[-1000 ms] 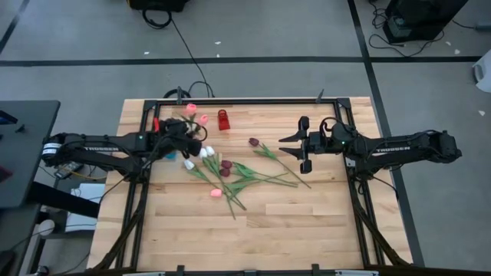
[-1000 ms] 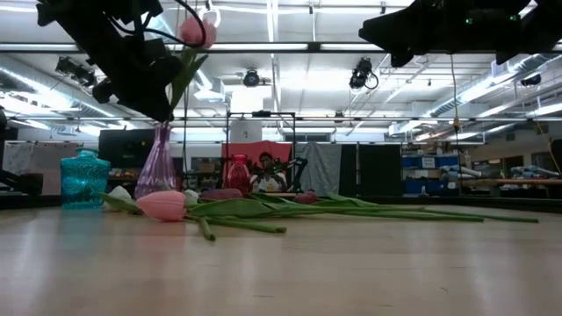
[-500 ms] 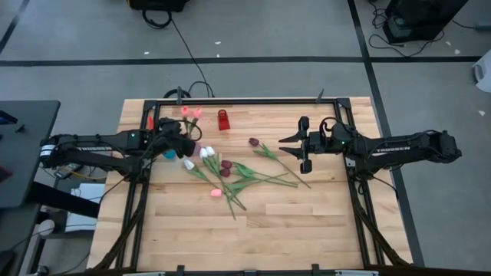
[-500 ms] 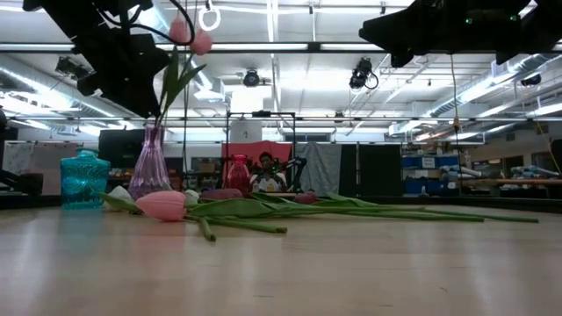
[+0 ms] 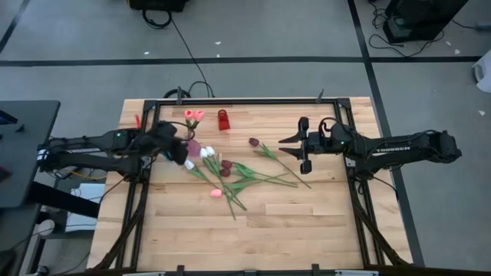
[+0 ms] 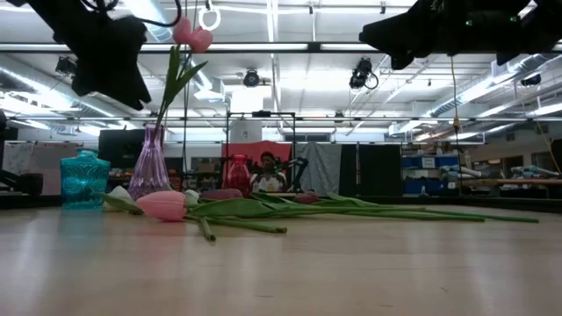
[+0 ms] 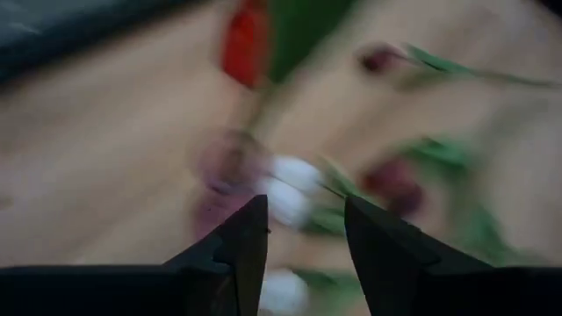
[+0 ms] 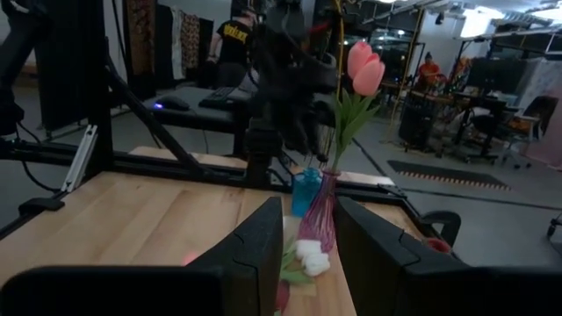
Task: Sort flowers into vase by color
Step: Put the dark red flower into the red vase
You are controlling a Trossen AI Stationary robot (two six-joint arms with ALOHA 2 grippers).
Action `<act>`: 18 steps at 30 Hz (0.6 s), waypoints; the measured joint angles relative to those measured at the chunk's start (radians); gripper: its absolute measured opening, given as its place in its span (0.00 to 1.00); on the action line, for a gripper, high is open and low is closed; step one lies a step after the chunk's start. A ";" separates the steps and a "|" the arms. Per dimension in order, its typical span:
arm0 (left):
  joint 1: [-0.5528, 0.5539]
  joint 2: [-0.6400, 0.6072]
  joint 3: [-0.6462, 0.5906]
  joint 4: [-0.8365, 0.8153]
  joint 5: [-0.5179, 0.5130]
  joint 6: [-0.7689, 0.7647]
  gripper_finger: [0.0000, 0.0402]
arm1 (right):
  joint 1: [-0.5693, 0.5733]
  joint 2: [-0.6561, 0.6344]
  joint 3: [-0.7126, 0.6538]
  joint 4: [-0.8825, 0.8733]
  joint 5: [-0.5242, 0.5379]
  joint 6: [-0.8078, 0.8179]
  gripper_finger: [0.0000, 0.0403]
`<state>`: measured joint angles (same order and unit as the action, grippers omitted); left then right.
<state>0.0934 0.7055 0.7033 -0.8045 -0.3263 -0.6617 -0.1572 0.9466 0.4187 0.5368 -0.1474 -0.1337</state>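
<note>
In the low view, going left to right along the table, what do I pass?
Teal jar → purple vase holding pink tulips → loose pink tulip head lying in front → small red vase farther back → long green stems trailing right.

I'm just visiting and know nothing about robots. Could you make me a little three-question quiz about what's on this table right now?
1. True or false: the purple vase holds two pink tulips.
2. Which pincer has nothing between its fingers? A) left pincer only B) right pincer only C) both
3. Fill in: the small vase standing farther back is ____.

Key: 1 true; 2 C, both are open and empty, raised above the table; 3 red.
</note>
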 joint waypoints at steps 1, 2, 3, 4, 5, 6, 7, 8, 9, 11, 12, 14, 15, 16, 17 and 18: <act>-0.012 -0.006 0.000 0.002 0.050 0.001 0.40 | -0.002 0.000 0.000 -0.007 0.000 0.000 0.29; -0.029 -0.009 0.000 0.011 0.097 0.000 0.40 | -0.004 0.000 0.000 -0.015 0.000 0.000 0.29; -0.051 -0.009 0.000 0.031 0.135 0.001 0.40 | -0.005 0.000 0.000 -0.025 0.000 0.000 0.29; -0.076 -0.005 -0.001 0.063 0.167 0.003 0.40 | -0.008 0.000 0.000 -0.039 -0.001 0.000 0.29; -0.103 -0.002 -0.004 0.108 0.187 0.004 0.40 | -0.009 0.000 0.000 -0.052 -0.005 0.000 0.29; -0.131 0.004 -0.011 0.161 0.203 0.008 0.40 | -0.011 0.000 0.000 -0.065 -0.010 0.000 0.29; -0.160 0.009 -0.020 0.213 0.211 0.019 0.40 | -0.011 0.000 0.000 -0.078 -0.016 0.000 0.29; -0.189 0.016 -0.031 0.259 0.212 0.030 0.40 | -0.011 0.000 0.000 -0.093 -0.025 0.000 0.29; -0.218 0.024 -0.045 0.302 0.211 0.041 0.40 | -0.010 0.000 0.000 -0.109 -0.034 0.001 0.29; -0.270 0.045 -0.072 0.379 0.188 0.083 0.40 | -0.008 0.000 0.000 -0.148 -0.034 0.011 0.29; -0.293 0.056 -0.085 0.410 0.176 0.107 0.40 | -0.005 0.005 0.000 -0.167 -0.028 0.024 0.29; -0.328 0.077 -0.109 0.463 0.150 0.169 0.40 | 0.002 0.032 0.000 -0.189 0.009 0.061 0.29; -0.341 0.086 -0.117 0.489 0.132 0.205 0.40 | 0.005 0.056 0.000 -0.193 0.032 0.081 0.29; -0.351 0.093 -0.124 0.511 0.111 0.246 0.40 | 0.007 0.085 0.001 -0.191 0.056 0.104 0.29; -0.358 0.098 -0.133 0.535 0.084 0.284 0.40 | 0.008 0.116 0.004 -0.202 0.087 0.128 0.29; -0.364 0.103 -0.141 0.560 0.057 0.316 0.40 | 0.007 0.150 0.012 -0.227 0.127 0.155 0.29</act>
<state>-0.2702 0.8087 0.5621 -0.2447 -0.2695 -0.3452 -0.1497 1.0966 0.4310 0.3101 -0.0207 0.0217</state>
